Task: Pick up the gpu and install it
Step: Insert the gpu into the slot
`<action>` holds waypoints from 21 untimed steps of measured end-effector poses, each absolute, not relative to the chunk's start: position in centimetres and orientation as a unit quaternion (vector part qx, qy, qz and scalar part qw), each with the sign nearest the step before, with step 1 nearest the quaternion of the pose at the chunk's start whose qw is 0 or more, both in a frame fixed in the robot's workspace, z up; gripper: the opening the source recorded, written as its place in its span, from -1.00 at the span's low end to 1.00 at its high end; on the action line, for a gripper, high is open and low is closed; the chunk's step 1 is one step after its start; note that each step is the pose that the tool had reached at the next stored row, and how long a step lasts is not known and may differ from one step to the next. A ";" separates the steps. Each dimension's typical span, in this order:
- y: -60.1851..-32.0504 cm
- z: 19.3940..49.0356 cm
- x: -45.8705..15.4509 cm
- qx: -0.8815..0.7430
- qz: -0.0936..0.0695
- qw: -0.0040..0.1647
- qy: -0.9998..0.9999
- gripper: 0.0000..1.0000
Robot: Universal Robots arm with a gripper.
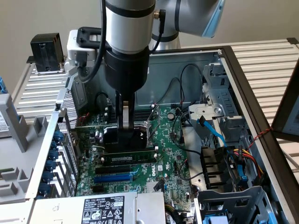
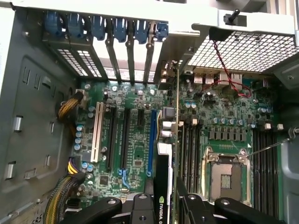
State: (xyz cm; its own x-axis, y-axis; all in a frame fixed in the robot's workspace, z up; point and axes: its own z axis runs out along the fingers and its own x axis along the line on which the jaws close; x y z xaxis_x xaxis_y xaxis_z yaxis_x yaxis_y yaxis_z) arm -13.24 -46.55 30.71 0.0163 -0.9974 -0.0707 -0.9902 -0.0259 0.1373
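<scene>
- Several blue latches line the rear wall of the case at the exterior view's left. I judge they clamp card brackets, so a card's silver end would have to face that way.
- Just right of them I hang over the motherboard, my gripper pointing straight down with its jaws closed on the gpu.
- The wrist view shows the grip plainly. My fingers press on the card's two flat faces, the black shroud on one side and the green board on the other.
- I reckon this hold leaves the lower contact edge bare, free to meet a slot without my fingers in the way.
- The gpu stands on edge, low over the board. It runs lengthwise along the expansion slots, on their far side in the exterior view.
- Whether its edge sits in a slot I cannot tell, because the shroud and my own fingers hide that line.
- In the wrist view its silver end points toward the slotted rear wall, roughly in line with one of the openings as far as I can judge.
- Further right lies open board, then the drive cage and a blue cable. Both are well apart from me, so I judge nothing there crowds the card.
</scene>
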 end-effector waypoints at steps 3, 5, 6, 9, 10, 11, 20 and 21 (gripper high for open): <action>-46.6 30.5 -13.3 0.713 -0.073 0.024 -0.697 -0.45; -46.6 30.5 -13.3 0.713 -0.072 0.024 -0.697 -0.45; -46.6 30.5 -13.3 0.713 -0.072 0.024 -0.697 -0.45; -46.6 30.5 -13.3 0.713 -0.073 0.024 -0.698 -0.45; -46.6 30.5 -13.3 0.713 -0.073 0.024 -0.698 -0.45; -46.5 30.5 -13.3 0.713 -0.072 0.024 -0.697 -0.45; -46.5 29.9 -13.5 0.713 -0.072 0.024 -0.698 -0.45; -46.5 29.7 -13.5 0.712 -0.072 0.024 -0.698 -0.45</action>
State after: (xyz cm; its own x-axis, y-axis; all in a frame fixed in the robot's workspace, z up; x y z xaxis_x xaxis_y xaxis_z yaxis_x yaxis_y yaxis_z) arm -13.53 -46.54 29.73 0.0164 -0.9975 -0.0688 -0.9906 -0.0256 0.1342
